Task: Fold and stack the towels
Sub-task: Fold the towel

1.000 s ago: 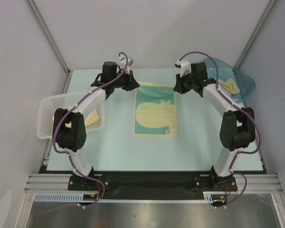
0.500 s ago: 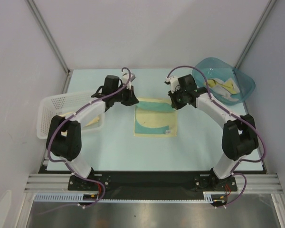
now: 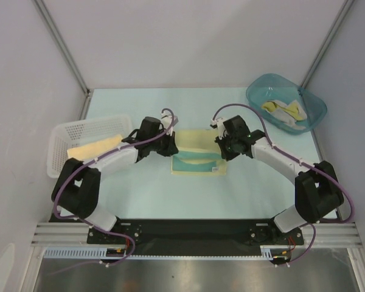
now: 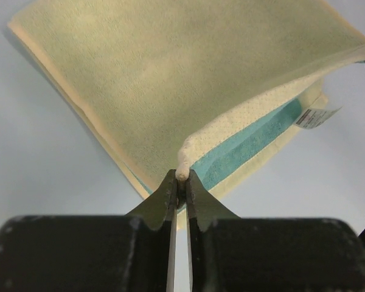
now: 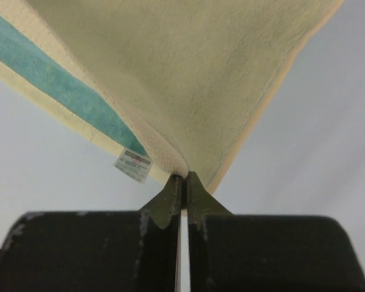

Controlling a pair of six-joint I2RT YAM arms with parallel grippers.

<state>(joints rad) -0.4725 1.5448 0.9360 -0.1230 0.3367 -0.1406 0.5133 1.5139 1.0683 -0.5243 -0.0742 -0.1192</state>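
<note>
A pale yellow and teal towel (image 3: 198, 152) lies mid-table, its far half folded over toward the near edge. My left gripper (image 3: 170, 148) is shut on its left folded corner, and the left wrist view shows the towel (image 4: 170, 79) pinched at the fingertips (image 4: 181, 175). My right gripper (image 3: 222, 149) is shut on the right corner; the right wrist view shows the towel (image 5: 188, 73) with a white label (image 5: 132, 166). A folded pale yellow towel (image 3: 94, 146) lies in the white mesh basket (image 3: 64, 131). More towels (image 3: 283, 112) lie crumpled in the teal tub (image 3: 258, 91).
The basket stands at the left edge of the table and the tub at the far right corner. Grey walls and metal posts enclose the table (image 3: 255, 188).
Both grippers have pulled the towel's far edge toward the near side, folding it over; only a strip of teal still shows. Both arms moved nearer.
</note>
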